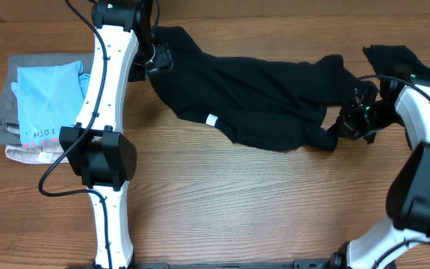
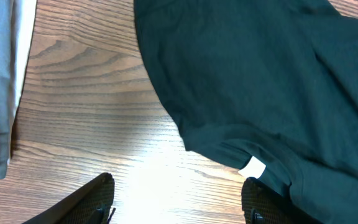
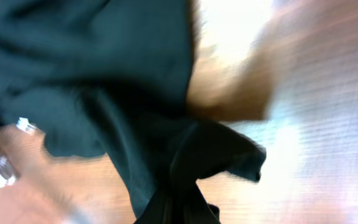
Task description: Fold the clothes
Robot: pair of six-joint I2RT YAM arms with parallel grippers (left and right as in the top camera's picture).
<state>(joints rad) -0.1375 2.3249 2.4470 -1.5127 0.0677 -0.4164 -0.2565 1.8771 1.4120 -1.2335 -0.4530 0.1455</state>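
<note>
The right jaws are clamped on a bunch of the black T-shirt at its right end; the shirt sprawls across the desk. The left jaws stand wide apart, one finger at the shirt's edge near a white tag. The left arm stretches far forward. The overhead and left wrist views show the folded pile.
</note>
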